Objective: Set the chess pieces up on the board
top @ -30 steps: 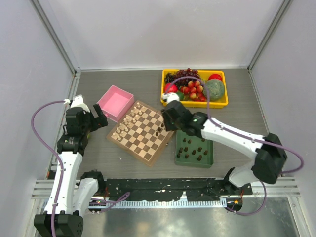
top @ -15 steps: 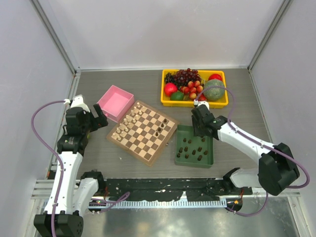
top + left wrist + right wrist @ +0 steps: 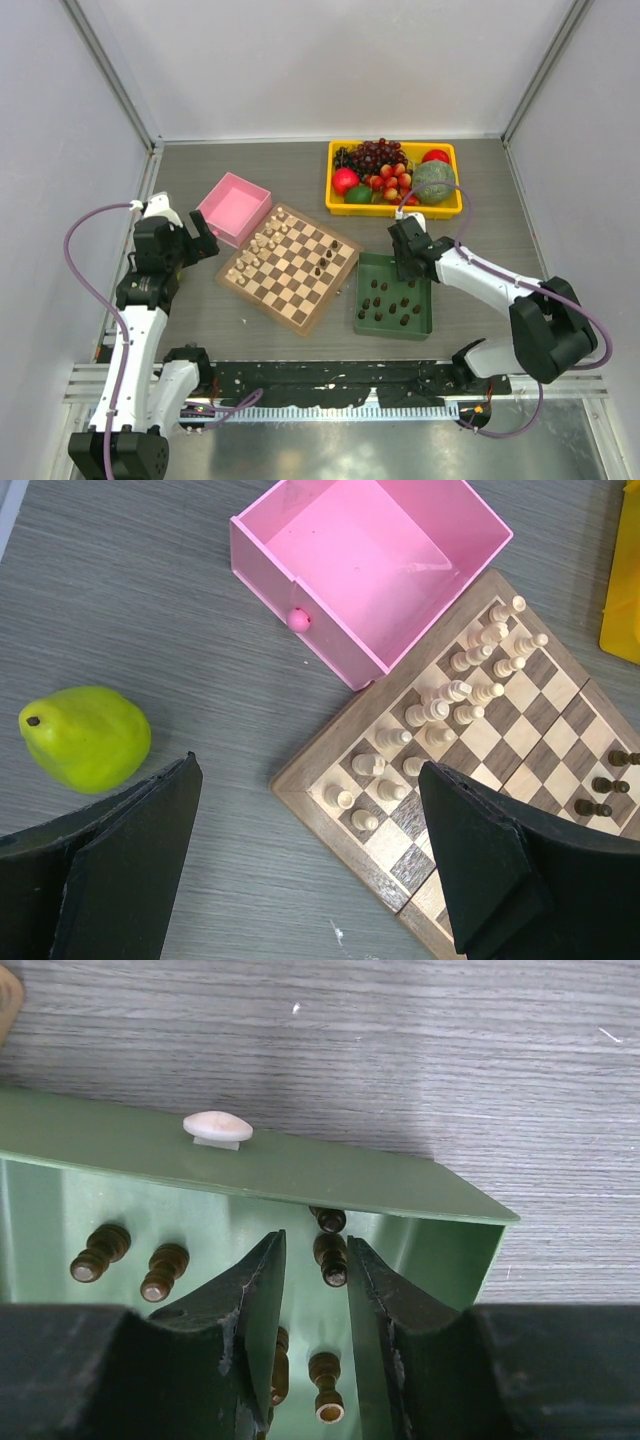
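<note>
No writing, labels, brand marks or numbers can be read anywhere, neither on the board (image 3: 290,268) nor the pink box (image 3: 234,208).

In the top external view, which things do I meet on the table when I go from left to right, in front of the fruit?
pink box → chessboard → green tray. The yellow fruit tray is omitted because it holds the fruit.

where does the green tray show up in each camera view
Top external: green tray lower right of centre, just right of the board.
Left wrist: not in it.
Right wrist: fills the lower left and centre, its wall across the middle.
Shared landmark: the dark chess pieces lying inside it.
</note>
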`<state>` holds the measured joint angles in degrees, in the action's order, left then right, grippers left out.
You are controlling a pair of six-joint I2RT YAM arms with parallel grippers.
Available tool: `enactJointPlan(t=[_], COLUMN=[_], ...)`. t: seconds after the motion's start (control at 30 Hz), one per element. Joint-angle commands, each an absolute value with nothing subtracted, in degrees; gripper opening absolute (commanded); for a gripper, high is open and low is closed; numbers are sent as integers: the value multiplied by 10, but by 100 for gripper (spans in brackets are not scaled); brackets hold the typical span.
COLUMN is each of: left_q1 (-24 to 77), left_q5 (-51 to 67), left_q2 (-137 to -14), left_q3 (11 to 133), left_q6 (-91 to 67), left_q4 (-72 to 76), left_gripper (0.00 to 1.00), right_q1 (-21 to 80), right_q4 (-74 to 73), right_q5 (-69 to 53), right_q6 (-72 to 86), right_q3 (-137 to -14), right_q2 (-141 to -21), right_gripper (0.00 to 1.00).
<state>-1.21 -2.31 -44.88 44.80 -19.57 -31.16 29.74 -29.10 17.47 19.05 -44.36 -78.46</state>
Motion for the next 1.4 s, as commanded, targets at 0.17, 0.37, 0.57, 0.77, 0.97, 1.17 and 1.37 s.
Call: enactJointPlan(t=[0.17, 0.37, 0.57, 0.77, 0.97, 1.17, 1.37], left_q1=[-14, -14, -14, -15, -14, -14, -14], left_q5=[-15, -13, -13, -15, -14, -15, -14], left_q2=[-450, -451, -450, -451, -451, -450, -450], left_q3=[469, 469, 470, 469, 469, 469, 469], left_q6=[-202, -202, -201, -202, -202, -202, -202], left_q4=[-301, -301, -301, -301, -301, -301, -301], left_gripper=[99, 99, 99, 99, 99, 99, 99], right_q1=[288, 278, 274, 272, 272, 272, 272], right_q4=[-250, -236, -223, -214, -210, -217, -227], right_q5=[201, 199, 194, 192, 190, 189, 191], right_q6=[218, 226, 227, 226, 225, 225, 226], right_q3=[-432, -429, -424, -422, -419, -423, -428], right_q2=[-791, -795, -801, -804, -802, -804, -806], right_gripper=[36, 36, 36, 34, 30, 28, 30])
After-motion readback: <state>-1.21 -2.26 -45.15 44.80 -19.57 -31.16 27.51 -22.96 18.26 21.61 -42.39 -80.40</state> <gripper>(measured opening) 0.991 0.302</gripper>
